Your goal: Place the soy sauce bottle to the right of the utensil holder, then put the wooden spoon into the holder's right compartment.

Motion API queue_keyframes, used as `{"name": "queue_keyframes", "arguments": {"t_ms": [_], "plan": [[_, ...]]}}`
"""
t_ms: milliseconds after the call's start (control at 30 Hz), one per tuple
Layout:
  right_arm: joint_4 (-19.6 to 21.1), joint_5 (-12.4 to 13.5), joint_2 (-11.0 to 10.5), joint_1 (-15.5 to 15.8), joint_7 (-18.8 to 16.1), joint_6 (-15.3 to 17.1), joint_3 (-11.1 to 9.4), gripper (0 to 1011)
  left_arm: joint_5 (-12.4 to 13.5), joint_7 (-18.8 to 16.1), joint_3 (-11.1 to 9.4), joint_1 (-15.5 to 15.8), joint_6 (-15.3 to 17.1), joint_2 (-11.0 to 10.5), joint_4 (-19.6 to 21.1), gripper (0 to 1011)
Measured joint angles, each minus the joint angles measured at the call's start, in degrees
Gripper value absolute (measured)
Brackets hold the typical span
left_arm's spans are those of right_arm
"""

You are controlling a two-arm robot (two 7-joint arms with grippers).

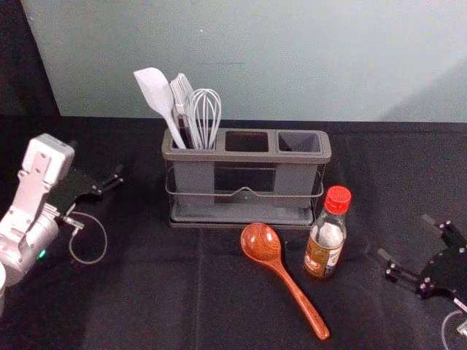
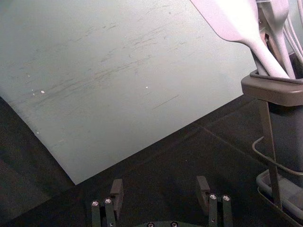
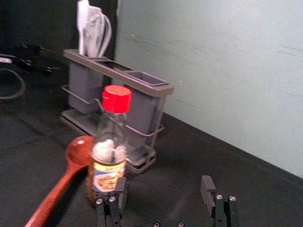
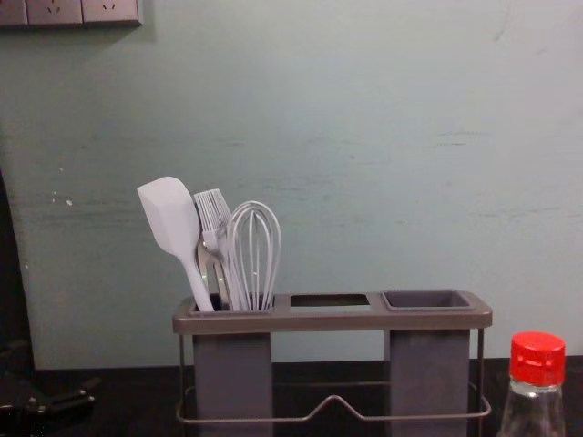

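Utensil holder (image 1: 247,156) stands upright at the back of the black table (image 1: 131,299). We count three openings across the rim. Left compartment (image 1: 193,179): white spatula (image 1: 155,93), white brush (image 1: 182,91) and whisk (image 1: 206,117), all heads up (something metallic is tucked in there too, partly hidden). Middle opening (image 4: 329,299) is a rectangular cutout, and in the chest view we see the wall through the gap below its rim. Right compartment (image 1: 299,143) holds a grey cup insert, open-topped, inner walls in sight.

Soy sauce bottle (image 1: 326,237) is upright on the table, red cap on, in front of the holder's right end and apart from it. Dark liquid sits low in the clear glass, label facing front.

Wooden spoon (image 1: 268,251) lies on the table left of the bottle, just beside it, bowl toward the holder, handle slanting toward the front right.

Right gripper (image 1: 405,237) is over on the right, apart from the bottle. In its wrist view we read the jaws as spread, nothing between the tips.

Left gripper (image 1: 109,184) is parked left of the holder, well apart from bottle and spoon; jaws spread as well, per its wrist view.
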State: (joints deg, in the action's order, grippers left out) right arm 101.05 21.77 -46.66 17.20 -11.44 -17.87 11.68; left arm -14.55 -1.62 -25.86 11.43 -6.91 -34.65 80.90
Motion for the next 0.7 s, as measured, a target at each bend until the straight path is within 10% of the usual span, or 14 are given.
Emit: {"name": "queue_keyframes", "arguments": {"t_ms": [700], "plan": [[-2.6, 8.1, 4.3, -9.1, -14.4, 4.0, 3.1, 1003, 0.0, 0.0, 0.0, 0.0, 0.0, 0.0, 0.0, 1005]]}}
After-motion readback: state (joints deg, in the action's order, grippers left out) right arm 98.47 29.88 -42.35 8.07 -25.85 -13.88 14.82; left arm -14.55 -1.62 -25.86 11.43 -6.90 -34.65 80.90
